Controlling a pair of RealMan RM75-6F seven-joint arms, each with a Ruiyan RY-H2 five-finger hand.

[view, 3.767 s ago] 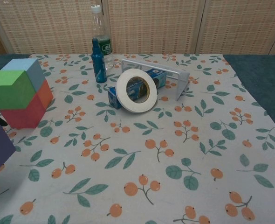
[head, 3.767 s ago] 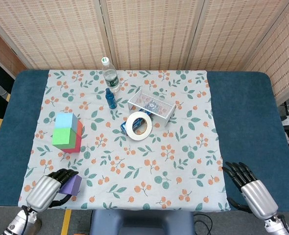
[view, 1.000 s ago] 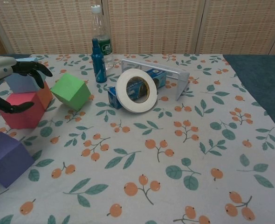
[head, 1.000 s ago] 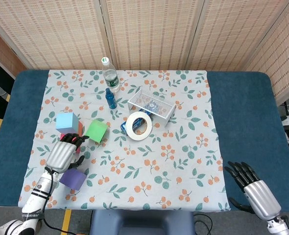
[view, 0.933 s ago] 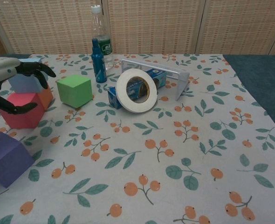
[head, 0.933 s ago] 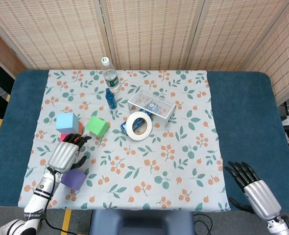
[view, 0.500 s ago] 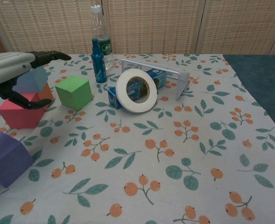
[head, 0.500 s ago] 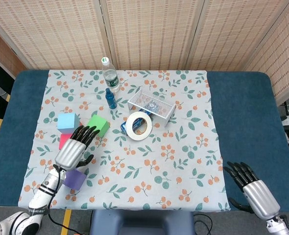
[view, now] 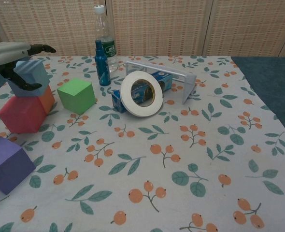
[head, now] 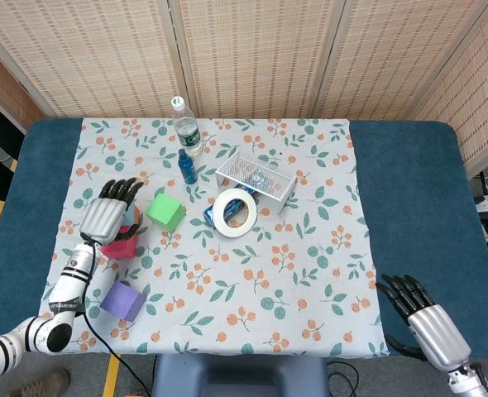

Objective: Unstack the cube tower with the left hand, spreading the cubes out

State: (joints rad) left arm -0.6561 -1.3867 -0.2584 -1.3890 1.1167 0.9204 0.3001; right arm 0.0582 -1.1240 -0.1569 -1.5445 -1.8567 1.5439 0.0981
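step: reaching for top cube | left robot hand (view: 12, 60) reaches for pale blue foam cube (view: 32, 76), tilted atop orange foam cube (view: 24, 112) just beneath | green foam cube (view: 76, 95), purple foam cube (view: 7, 163) already spread | next: carry blue to bare bench, release

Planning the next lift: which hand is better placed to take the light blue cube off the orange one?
Left. The left hand is already open beside the light blue cube atop the orange cube; the right hand sits at the table's opposite near corner.

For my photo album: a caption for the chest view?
Left hand reaches for the light blue cube atop the orange cube.
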